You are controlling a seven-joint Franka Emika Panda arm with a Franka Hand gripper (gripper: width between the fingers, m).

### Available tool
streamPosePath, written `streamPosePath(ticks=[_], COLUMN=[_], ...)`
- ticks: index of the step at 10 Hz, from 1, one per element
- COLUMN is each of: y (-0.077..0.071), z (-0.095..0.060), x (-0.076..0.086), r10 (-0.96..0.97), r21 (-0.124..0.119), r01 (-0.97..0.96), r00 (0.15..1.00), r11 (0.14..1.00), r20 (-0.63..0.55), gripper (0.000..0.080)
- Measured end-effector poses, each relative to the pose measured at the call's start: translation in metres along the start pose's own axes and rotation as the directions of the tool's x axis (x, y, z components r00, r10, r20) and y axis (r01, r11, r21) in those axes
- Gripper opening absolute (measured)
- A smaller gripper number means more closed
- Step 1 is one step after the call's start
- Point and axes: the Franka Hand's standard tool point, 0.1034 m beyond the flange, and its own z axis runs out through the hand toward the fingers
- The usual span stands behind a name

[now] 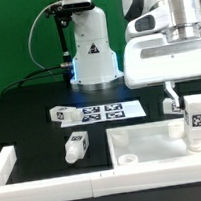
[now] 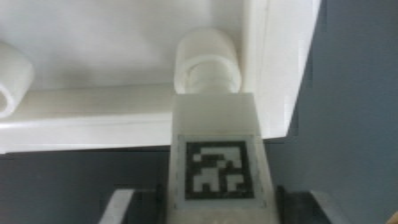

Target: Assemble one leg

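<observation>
My gripper [image 1: 192, 104] is shut on a leg [image 1: 197, 116], a short white post with a black-and-white tag, and holds it upright over the right corner of the white tray-like tabletop [image 1: 144, 149]. In the wrist view the leg [image 2: 215, 140] sits between my fingers [image 2: 135, 206], with its narrower round end [image 2: 210, 68] pointing at the tabletop's corner [image 2: 107, 110]. A second leg [image 1: 75, 145] lies on the black table to the left of the tabletop. A third leg [image 1: 58, 114] lies by the marker board's left end. A fourth leg [image 1: 172, 106] lies just behind my gripper.
The marker board [image 1: 102, 112] lies mid-table in front of the robot base [image 1: 92, 59]. A white L-shaped fence [image 1: 7, 164] runs along the exterior view's left and the front edge. Cables hang at the back left.
</observation>
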Motion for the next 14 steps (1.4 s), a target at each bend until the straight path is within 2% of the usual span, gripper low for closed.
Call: streamPosePath(ticks=[2, 5, 8, 9, 10, 11, 13, 14], y=[0.0, 0.0, 0.001, 0.004, 0.011, 0.015, 0.017, 0.015], z=[0.009, 0.011, 0.012, 0.011, 0.004, 0.002, 0.003, 0.004], x=[-0.008, -0.006, -0.006, -0.006, 0.004, 0.009, 0.011, 0.019], r10=[-0.005, 0.006, -0.004, -0.026, -0.039, -0.029, 0.013, 0.007], r21=[-0.005, 0.002, -0.001, -0.009, -0.014, -0.023, -0.055, -0.05], r01=[0.005, -0.006, 0.004, 0.027, 0.04, 0.032, 0.004, 0.007], r00=[1.0, 0.999, 1.0, 0.999, 0.997, 0.991, 0.951, 0.96], r11=[1.0, 1.0, 1.0, 1.0, 0.999, 0.999, 0.998, 0.999], r20=[0.008, -0.032, -0.023, 0.019, 0.062, 0.133, 0.308, 0.281], gripper=[0.0287, 0.0287, 0.0293, 0.0496, 0.0601, 0.0636, 0.0647, 0.0647])
